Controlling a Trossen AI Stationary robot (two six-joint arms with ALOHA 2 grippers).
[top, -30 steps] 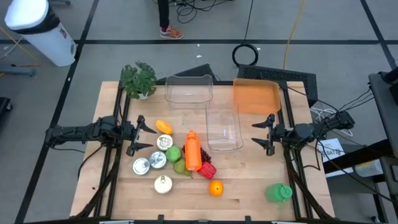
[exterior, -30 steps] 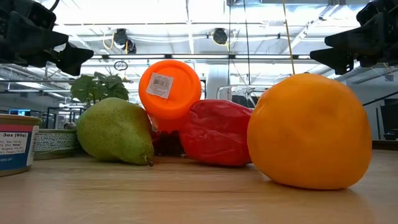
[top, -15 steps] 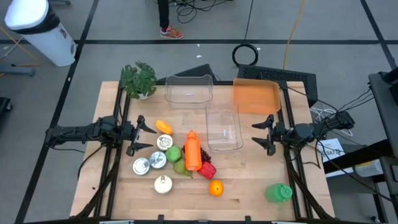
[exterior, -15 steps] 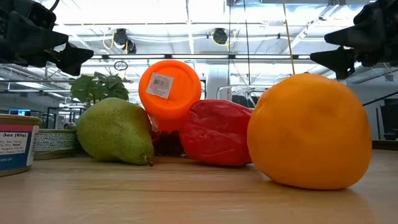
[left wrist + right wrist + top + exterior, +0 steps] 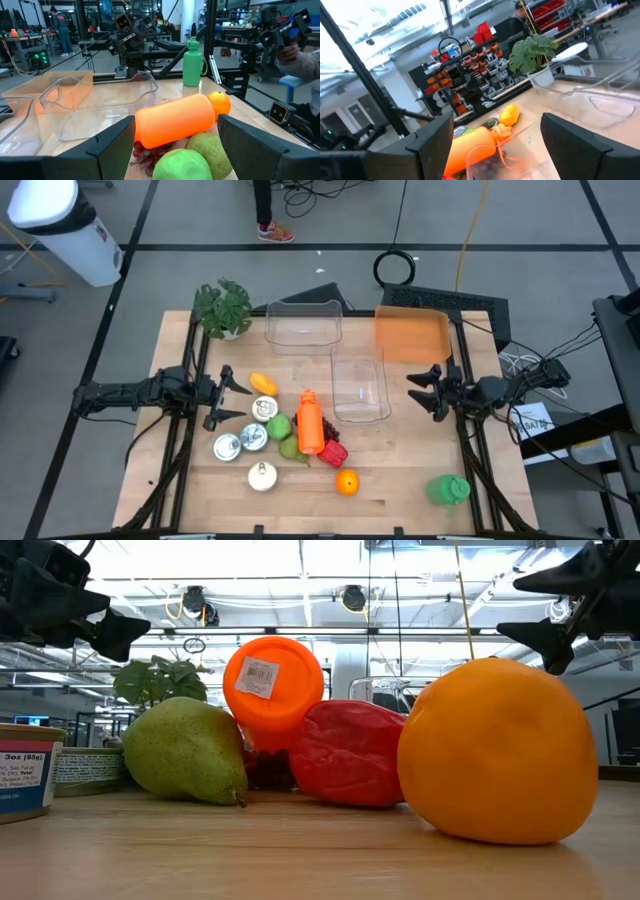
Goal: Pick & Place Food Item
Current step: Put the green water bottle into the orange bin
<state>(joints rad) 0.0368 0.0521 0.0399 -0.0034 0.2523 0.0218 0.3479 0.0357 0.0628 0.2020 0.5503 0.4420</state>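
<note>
A cluster of food lies left of the table's middle: a yellow fruit (image 5: pixel 263 384), a green apple (image 5: pixel 279 425), a pear (image 5: pixel 290 447), a red pepper (image 5: pixel 333 453) and an orange (image 5: pixel 347 482), all resting on the wood. An orange bottle (image 5: pixel 310 422) lies on its side among them. My left gripper (image 5: pixel 232 397) hangs open above the table, left of the cluster and pointing level at it. My right gripper (image 5: pixel 421 393) hangs open right of a clear bin (image 5: pixel 360 385). Neither touches anything.
Four cans (image 5: pixel 253 437) stand by the fruit. A second clear bin (image 5: pixel 303 323) and an orange bin (image 5: pixel 412 335) sit at the far side, a potted plant (image 5: pixel 224 307) at the far left corner, a green bottle (image 5: pixel 447 490) at the near right. Bare wood lies along the near edge.
My right gripper has rolled about the line it points along and tipped slightly upward, staying in place above the table. Its fingers are as far apart as before.
</note>
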